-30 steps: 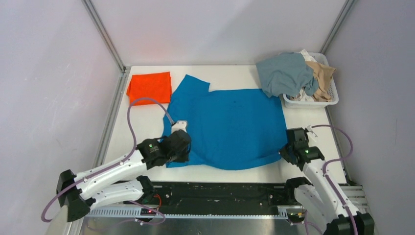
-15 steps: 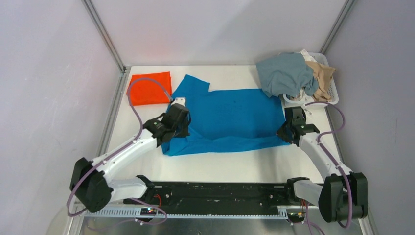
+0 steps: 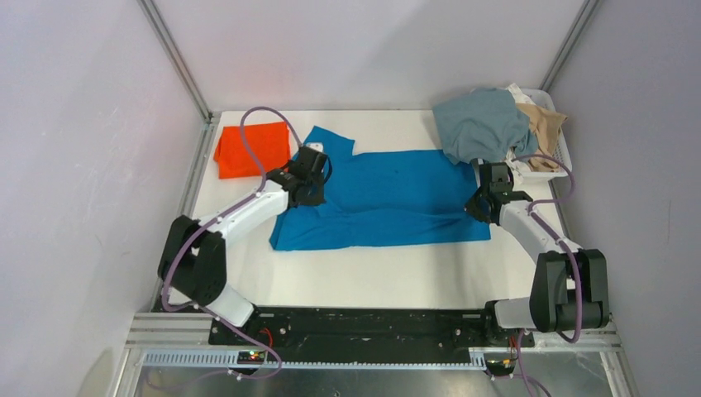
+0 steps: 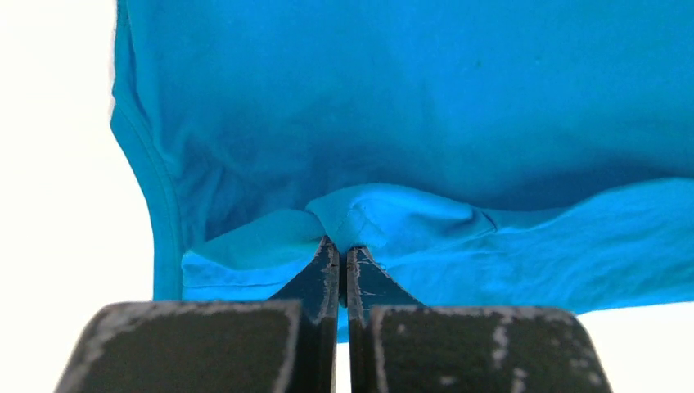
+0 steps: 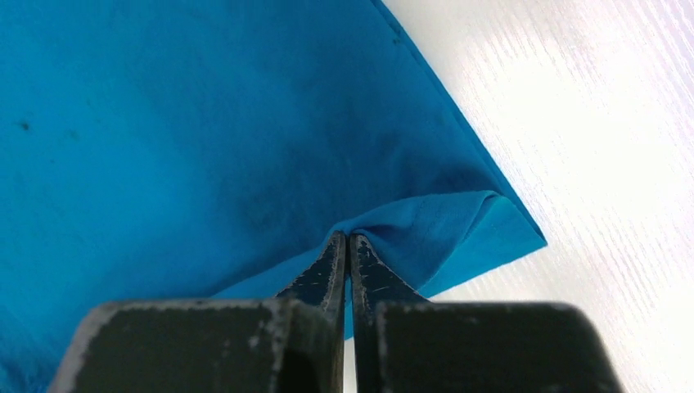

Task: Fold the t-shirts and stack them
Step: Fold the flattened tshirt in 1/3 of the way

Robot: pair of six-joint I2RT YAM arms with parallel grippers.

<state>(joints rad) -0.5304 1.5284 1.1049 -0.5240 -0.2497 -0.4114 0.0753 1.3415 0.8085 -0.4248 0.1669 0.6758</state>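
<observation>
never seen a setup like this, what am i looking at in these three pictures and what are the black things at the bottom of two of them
These are two robot arms bolted to the near edge of a white table. The wide picture comes from a fixed camera above and behind them. The other two come from a small camera on each wrist, and the black shapes are that arm's own two fingers. The left gripper and the right gripper are both shut, each pinching a fold of the blue t-shirt, which lies on the table with its near part doubled over. A folded orange t-shirt lies far left. Far right, a white basket holds a grey-blue shirt and a tan shirt.
</observation>
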